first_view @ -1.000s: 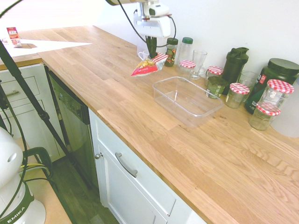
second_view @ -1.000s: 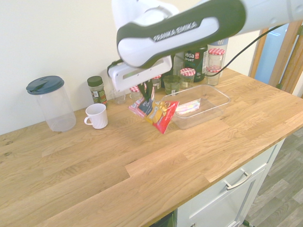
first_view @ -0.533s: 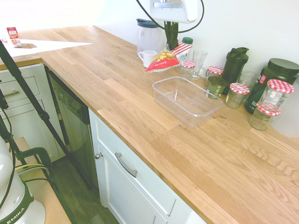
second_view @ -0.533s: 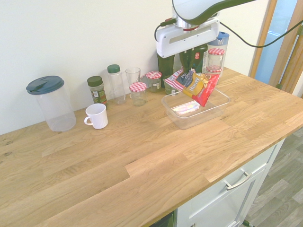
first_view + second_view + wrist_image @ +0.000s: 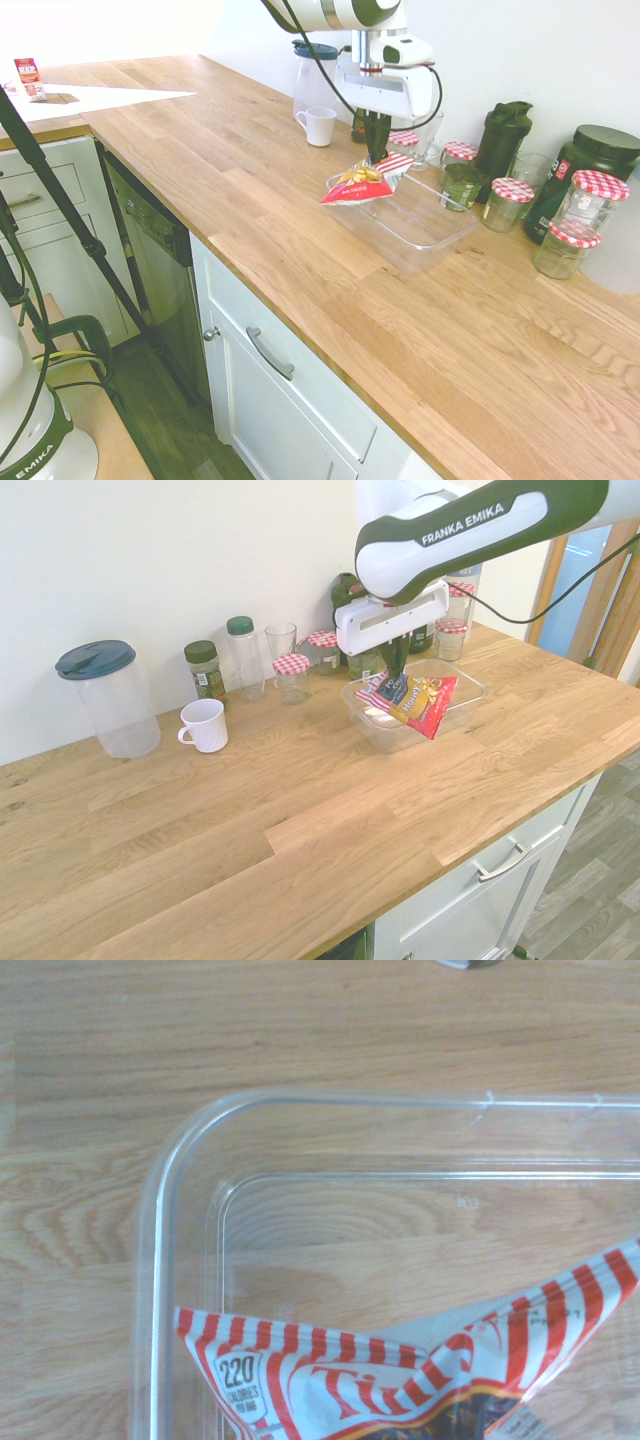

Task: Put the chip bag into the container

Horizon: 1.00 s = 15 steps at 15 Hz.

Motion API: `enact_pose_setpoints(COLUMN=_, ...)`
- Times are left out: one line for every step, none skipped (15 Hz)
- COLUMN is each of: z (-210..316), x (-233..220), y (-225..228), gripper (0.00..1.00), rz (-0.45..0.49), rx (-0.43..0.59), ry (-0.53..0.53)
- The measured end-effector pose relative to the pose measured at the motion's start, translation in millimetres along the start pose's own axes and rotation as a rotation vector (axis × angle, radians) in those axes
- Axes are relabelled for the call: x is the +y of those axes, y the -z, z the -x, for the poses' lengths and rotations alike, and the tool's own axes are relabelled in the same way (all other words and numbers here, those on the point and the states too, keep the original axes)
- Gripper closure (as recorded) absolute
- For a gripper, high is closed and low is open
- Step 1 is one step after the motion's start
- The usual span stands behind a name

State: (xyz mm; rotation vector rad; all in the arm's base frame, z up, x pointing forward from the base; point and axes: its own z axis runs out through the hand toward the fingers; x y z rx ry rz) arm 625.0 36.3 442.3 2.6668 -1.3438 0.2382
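My gripper [image 5: 380,157] [image 5: 396,672] is shut on the red-and-white striped end of the chip bag [image 5: 360,181] [image 5: 415,697] [image 5: 420,1380]. The red bag hangs tilted just over the clear plastic container [image 5: 432,232] [image 5: 462,678] [image 5: 160,1260], near its end closest to the mug. In the first exterior view the bag's red tip sticks out past the container's corner. In the wrist view the striped end lies over one rounded corner of the tub. Whether the bag touches the tub's floor I cannot tell.
Behind the container stand red-checked-lid jars [image 5: 511,202] [image 5: 292,676], spice jars [image 5: 204,669], a drinking glass [image 5: 280,640] and dark bottles [image 5: 501,135]. A white mug [image 5: 320,125] [image 5: 205,724] and a lidded clear pitcher [image 5: 105,696] sit further along the wall on the wooden countertop [image 5: 200,150].
The arm has carried the chip bag from beside the mug and jars across to the container. The gripper stayed shut.
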Motion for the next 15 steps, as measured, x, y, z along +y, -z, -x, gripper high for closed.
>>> enact_pose_setpoints(z=0, x=-1, y=-5, gripper=1.0, rz=0.005, rx=-0.002, ry=0.0)
enact_pose_setpoints(z=-2, x=0, y=-9, gripper=0.0, rz=0.012, rx=-0.005, ry=-0.005)
enact_pose_setpoints(z=-4, x=1, y=-14, gripper=0.0, rz=0.019, rx=-0.008, ry=-0.01)
enact_pose_setpoints(z=-6, x=2, y=-18, gripper=0.0, rz=0.026, rx=-0.01, ry=-0.015)
enact_pose_setpoints(z=-9, x=3, y=-23, gripper=0.0, rz=0.032, rx=-0.012, ry=-0.019)
enact_pose_setpoints(z=-10, x=3, y=-26, gripper=0.0, rz=0.035, rx=-0.013, ry=-0.021)
enact_pose_setpoints(z=-11, x=3, y=-29, gripper=0.0, rz=0.037, rx=-0.014, ry=-0.023)
enact_pose_setpoints(z=-12, x=3, y=-32, gripper=0.0, rz=0.04, rx=-0.015, ry=-0.024)
enact_pose_setpoints(z=-13, x=4, y=-34, gripper=0.0, rz=0.042, rx=-0.016, ry=-0.025)
enact_pose_setpoints(z=-14, x=5, y=-35, gripper=0.0, rz=0.044, rx=-0.016, ry=-0.028)
enact_pose_setpoints(z=-16, x=6, y=-35, gripper=0.0, rz=0.043, rx=-0.014, ry=-0.032)
enact_pose_setpoints(z=-18, x=7, y=-34, gripper=0.0, rz=0.037, rx=-0.01, ry=-0.035)
enact_pose_setpoints(z=-21, x=8, y=-31, gripper=0.0, rz=0.027, rx=-0.004, ry=-0.04)
enact_pose_setpoints(z=-22, x=10, y=-22, gripper=0.0, rz=0.012, rx=0.006, ry=-0.044)
enact_pose_setpoints(z=-23, x=15, y=-7, gripper=0.0, rz=-0.007, rx=0.018, ry=-0.047)
